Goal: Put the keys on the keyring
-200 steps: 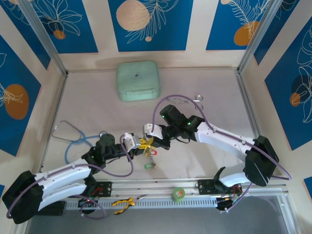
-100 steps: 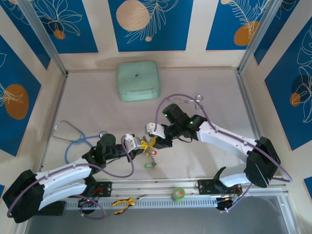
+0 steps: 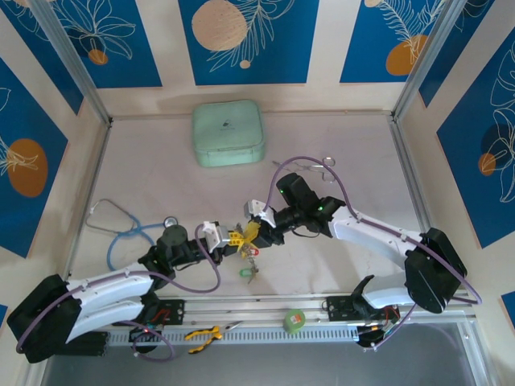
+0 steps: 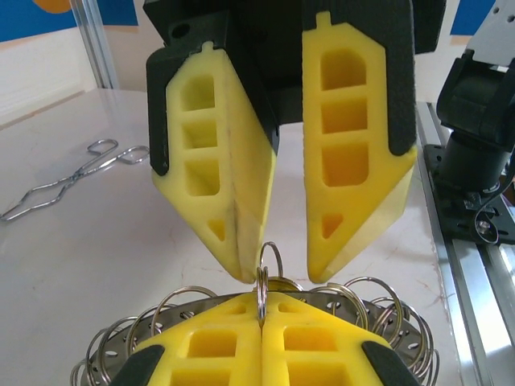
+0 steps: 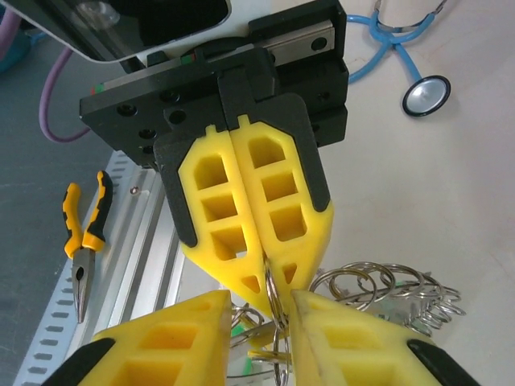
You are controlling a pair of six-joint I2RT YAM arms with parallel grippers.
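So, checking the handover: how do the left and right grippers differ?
The left gripper is shut, pinching a small split ring; the right gripper stands open, its jaws either side of that ring. Seen from above, the left gripper points right, the right gripper points left. Both have yellow fingers.

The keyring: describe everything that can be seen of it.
The keyring looks like a flat, silvery metal ring. Small holes pierce its rim, and many thin wire split rings hang from them in a fringe. It stands roughly upright across the tips of the left gripper, which is shut on one split ring standing upright. The right gripper faces it, open, with a fingertip on either side of that upright ring. Whether they touch it cannot be told. The keyring's middle is hidden.
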